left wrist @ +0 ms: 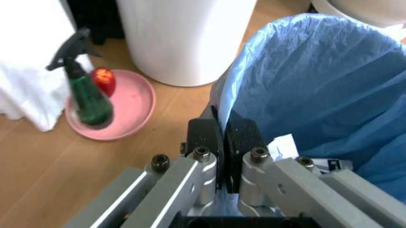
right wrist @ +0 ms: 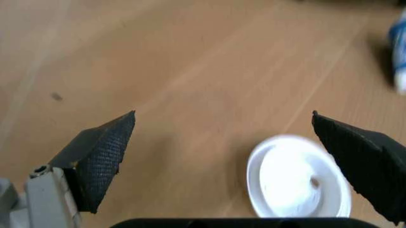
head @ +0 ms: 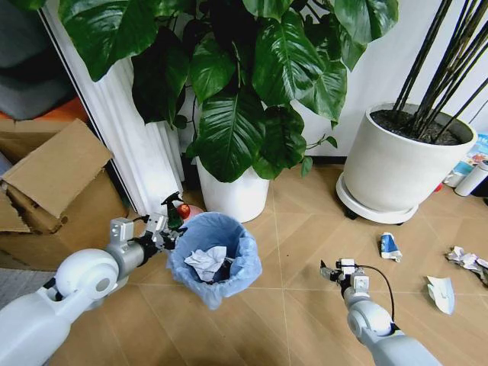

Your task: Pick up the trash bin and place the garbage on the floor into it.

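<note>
Now the left gripper (left wrist: 222, 142) has its fingers pinched tight on the rim of the trash bin (head: 214, 258), which sits near a white plant pot (head: 233, 194) with crumpled paper (head: 207, 261) inside its blue bag. Just beside it a green spray bottle (left wrist: 85, 90) stands on a pink saucer (left wrist: 130, 107). Over the wood floor (head: 305, 236), the right gripper (right wrist: 222, 156) hovers with fingers spread wide above a white disc (right wrist: 298, 183). Further right lie a blue-white wrapper (head: 390, 246) and crumpled scraps (head: 465, 258).
</note>
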Controlling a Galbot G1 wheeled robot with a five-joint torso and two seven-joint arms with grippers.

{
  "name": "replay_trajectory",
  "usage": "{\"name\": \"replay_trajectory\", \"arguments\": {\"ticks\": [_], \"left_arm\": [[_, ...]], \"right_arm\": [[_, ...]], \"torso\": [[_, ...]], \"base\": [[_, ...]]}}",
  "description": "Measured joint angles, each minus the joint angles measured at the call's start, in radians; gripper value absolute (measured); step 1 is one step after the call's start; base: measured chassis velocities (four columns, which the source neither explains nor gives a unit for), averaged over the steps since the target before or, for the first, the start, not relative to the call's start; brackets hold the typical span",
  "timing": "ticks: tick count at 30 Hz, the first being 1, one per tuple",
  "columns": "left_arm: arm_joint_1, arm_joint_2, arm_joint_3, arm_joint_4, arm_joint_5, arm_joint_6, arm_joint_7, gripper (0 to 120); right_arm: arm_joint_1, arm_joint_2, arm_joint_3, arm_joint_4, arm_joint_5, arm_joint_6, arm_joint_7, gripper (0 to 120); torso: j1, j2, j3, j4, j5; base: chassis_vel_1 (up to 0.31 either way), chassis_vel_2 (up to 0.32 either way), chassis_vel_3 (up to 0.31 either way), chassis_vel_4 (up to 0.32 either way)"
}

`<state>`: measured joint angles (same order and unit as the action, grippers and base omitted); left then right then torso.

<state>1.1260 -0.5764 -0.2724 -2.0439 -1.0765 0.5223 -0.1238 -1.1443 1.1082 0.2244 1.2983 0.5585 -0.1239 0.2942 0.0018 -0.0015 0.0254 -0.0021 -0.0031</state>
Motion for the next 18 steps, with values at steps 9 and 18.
{"name": "replay_trajectory", "arguments": {"ticks": [9, 18], "left_arm": [[0.050, 0.033, -0.070, -0.021, -0.010, 0.001, -0.008, 0], [0.055, 0.028, -0.074, -0.023, -0.011, 0.002, -0.015, 0]], "right_arm": [[0.058, 0.044, -0.014, -0.172, 0.007, -0.001, -0.042, 100], [0.084, 0.048, -0.022, -0.213, 0.007, -0.008, -0.050, 97]], "torso": [[0.000, 0.000, 0.000, -0.0001, 0.0002], [0.000, 0.000, 0.000, -0.0001, -0.0001]], "base": [[0.000, 0.000, 0.000, 0.000], [0.000, 0.000, 0.000, 0.000]]}}
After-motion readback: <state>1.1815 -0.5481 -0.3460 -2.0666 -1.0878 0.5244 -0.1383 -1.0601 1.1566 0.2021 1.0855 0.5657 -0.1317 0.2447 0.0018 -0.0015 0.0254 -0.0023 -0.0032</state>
